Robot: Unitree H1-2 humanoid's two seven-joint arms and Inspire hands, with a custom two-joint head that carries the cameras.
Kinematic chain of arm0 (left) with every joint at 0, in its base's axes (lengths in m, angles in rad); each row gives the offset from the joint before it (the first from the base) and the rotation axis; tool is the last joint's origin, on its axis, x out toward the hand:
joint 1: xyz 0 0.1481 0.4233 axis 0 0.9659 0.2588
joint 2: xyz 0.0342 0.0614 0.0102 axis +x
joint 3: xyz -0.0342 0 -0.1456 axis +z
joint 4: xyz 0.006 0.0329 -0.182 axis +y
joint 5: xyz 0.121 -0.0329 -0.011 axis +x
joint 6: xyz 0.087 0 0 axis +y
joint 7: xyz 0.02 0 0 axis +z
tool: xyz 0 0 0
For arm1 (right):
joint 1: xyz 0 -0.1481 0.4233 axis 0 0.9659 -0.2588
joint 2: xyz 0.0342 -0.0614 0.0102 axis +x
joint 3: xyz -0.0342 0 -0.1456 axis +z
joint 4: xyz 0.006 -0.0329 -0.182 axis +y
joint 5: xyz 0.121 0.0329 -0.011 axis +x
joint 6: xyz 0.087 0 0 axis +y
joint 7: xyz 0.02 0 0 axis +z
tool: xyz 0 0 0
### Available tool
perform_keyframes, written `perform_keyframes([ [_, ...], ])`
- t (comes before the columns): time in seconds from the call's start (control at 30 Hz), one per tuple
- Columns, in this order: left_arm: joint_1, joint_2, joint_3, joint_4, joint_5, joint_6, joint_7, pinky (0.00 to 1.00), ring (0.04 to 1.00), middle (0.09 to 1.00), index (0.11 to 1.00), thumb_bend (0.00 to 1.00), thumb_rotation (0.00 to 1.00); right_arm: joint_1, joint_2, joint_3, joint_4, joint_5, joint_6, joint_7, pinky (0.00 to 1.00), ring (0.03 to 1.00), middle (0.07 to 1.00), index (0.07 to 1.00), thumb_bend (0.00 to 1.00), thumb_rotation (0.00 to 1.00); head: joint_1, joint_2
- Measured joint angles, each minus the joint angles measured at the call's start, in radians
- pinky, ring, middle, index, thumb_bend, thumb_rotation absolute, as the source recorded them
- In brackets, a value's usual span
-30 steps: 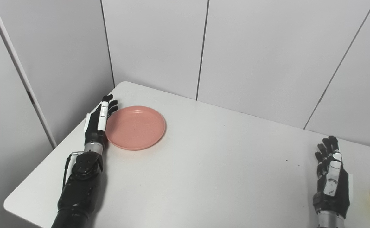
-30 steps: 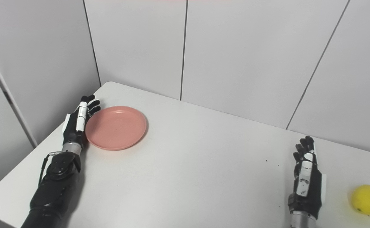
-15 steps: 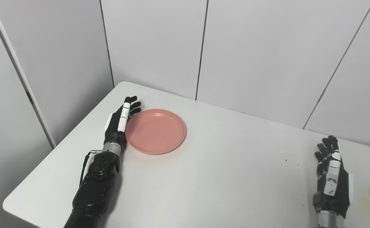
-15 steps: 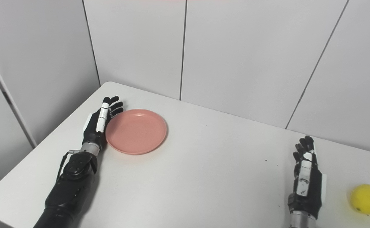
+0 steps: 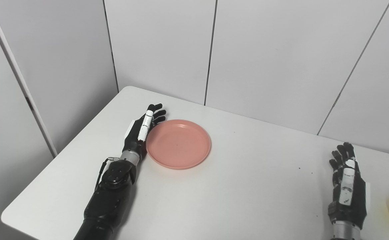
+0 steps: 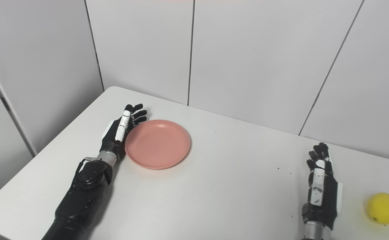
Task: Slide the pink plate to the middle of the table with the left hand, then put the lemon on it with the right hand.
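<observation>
The pink plate (image 5: 178,144) lies flat on the white table (image 5: 234,186), left of the middle. My left hand (image 5: 143,130) stands on its edge with fingers straight and apart, its palm side pressed against the plate's left rim. It is open and holds nothing. The yellow lemon (image 6: 384,208) rests near the table's right front, cut off by the frame edge in the left eye view. My right hand (image 6: 321,194) is open, fingers extended upward, a short way left of the lemon and apart from it.
Grey wall panels (image 5: 281,56) close off the table at the back and on the left. The table's rounded left corner (image 5: 6,218) is near my left forearm. A few dark specks (image 5: 302,169) dot the surface near the right hand.
My left hand has pushed the pink plate to the right and slightly toward me, staying against its left rim. The right hand and the lemon have stayed put.
</observation>
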Motion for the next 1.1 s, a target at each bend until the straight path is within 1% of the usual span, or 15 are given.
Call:
perform_keyframes([
  [0.1, -0.003, -0.012, -0.008, -0.001, -0.001, 0.000, -0.010, 0.87, 0.877, 0.870, 0.858, 0.71, 1.00, 0.001, 0.000, 0.003, -0.004, -0.010, 0.000, -0.002, 0.94, 0.921, 0.922, 0.914, 0.67, 0.95, -0.012, 0.003],
  [0.27, -0.007, -0.034, -0.025, -0.006, 0.000, 0.002, -0.024, 0.87, 0.877, 0.872, 0.861, 0.67, 1.00, 0.002, 0.003, 0.003, -0.008, -0.012, 0.000, -0.005, 0.94, 0.921, 0.920, 0.909, 0.65, 0.96, -0.038, 0.011],
  [0.43, -0.009, -0.052, -0.044, -0.008, 0.003, 0.004, -0.028, 0.88, 0.880, 0.876, 0.863, 0.67, 1.00, 0.004, 0.006, 0.005, -0.013, -0.012, 0.006, -0.006, 0.96, 0.934, 0.938, 0.927, 0.66, 0.98, -0.064, 0.018],
  [0.47, -0.009, -0.055, -0.045, -0.009, 0.003, 0.005, -0.028, 0.88, 0.884, 0.879, 0.864, 0.67, 1.00, 0.005, 0.008, 0.006, -0.016, -0.013, 0.009, -0.006, 0.96, 0.933, 0.938, 0.927, 0.67, 0.98, -0.098, 0.028],
  [0.63, -0.009, -0.073, -0.046, -0.019, -0.005, 0.018, -0.040, 0.90, 0.895, 0.889, 0.871, 0.67, 1.00, 0.008, 0.022, 0.012, -0.022, -0.027, 0.017, -0.009, 0.96, 0.928, 0.932, 0.920, 0.68, 0.97, -0.141, 0.038],
  [0.67, -0.009, -0.080, -0.048, -0.023, -0.009, 0.020, -0.050, 0.90, 0.896, 0.890, 0.872, 0.67, 1.00, 0.008, 0.027, 0.012, -0.022, -0.028, 0.018, -0.009, 0.96, 0.932, 0.932, 0.921, 0.68, 0.98, -0.161, 0.044],
  [0.73, -0.011, -0.095, -0.057, -0.026, -0.010, 0.021, -0.061, 0.89, 0.898, 0.891, 0.874, 0.67, 1.00, 0.008, 0.033, 0.016, -0.023, -0.035, 0.022, -0.010, 0.97, 0.941, 0.937, 0.928, 0.69, 0.99, -0.164, 0.046],
  [0.77, -0.012, -0.103, -0.060, -0.029, -0.010, 0.024, -0.064, 0.89, 0.898, 0.892, 0.875, 0.67, 1.00, 0.008, 0.035, 0.020, -0.023, -0.041, 0.027, -0.010, 0.97, 0.944, 0.939, 0.931, 0.70, 1.00, -0.193, 0.054],
  [0.8, -0.012, -0.110, -0.062, -0.033, -0.010, 0.029, -0.065, 0.89, 0.899, 0.893, 0.876, 0.66, 1.00, 0.008, 0.037, 0.026, -0.025, -0.049, 0.037, -0.011, 0.97, 0.946, 0.941, 0.933, 0.70, 1.00, -0.215, 0.063],
  [0.83, -0.013, -0.116, -0.064, -0.037, -0.009, 0.038, -0.067, 0.89, 0.901, 0.895, 0.878, 0.65, 1.00, 0.009, 0.039, 0.032, -0.028, -0.057, 0.050, -0.012, 0.98, 0.951, 0.944, 0.937, 0.69, 1.00, -0.215, 0.063],
  [0.9, -0.014, -0.129, -0.064, -0.046, -0.010, 0.050, -0.068, 0.89, 0.905, 0.897, 0.881, 0.65, 1.00, 0.011, 0.047, 0.039, -0.035, -0.070, 0.076, -0.020, 0.99, 0.960, 0.951, 0.944, 0.69, 1.00, -0.259, 0.074],
  [0.93, -0.015, -0.133, -0.063, -0.050, -0.010, 0.057, -0.068, 0.89, 0.904, 0.897, 0.880, 0.64, 1.00, 0.013, 0.051, 0.042, -0.038, -0.074, 0.084, -0.026, 0.99, 0.961, 0.951, 0.944, 0.69, 1.00, -0.259, 0.074],
  [0.97, -0.015, -0.134, -0.063, -0.052, -0.010, 0.062, -0.068, 0.89, 0.902, 0.895, 0.880, 0.63, 1.00, 0.013, 0.053, 0.045, -0.040, -0.078, 0.088, -0.028, 0.99, 0.960, 0.949, 0.942, 0.69, 1.00, -0.259, 0.074],
  [1.03, -0.015, -0.135, -0.062, -0.058, -0.009, 0.069, -0.068, 0.89, 0.901, 0.894, 0.882, 0.63, 1.00, 0.013, 0.056, 0.049, -0.040, -0.087, 0.093, -0.033, 0.99, 0.963, 0.951, 0.944, 0.70, 1.00, -0.297, 0.083],
  [1.1, -0.015, -0.138, -0.061, -0.060, -0.006, 0.072, -0.066, 0.90, 0.900, 0.894, 0.884, 0.63, 1.00, 0.013, 0.057, 0.053, -0.040, -0.090, 0.097, -0.037, 0.99, 0.965, 0.952, 0.945, 0.71, 1.00, -0.314, 0.087],
])
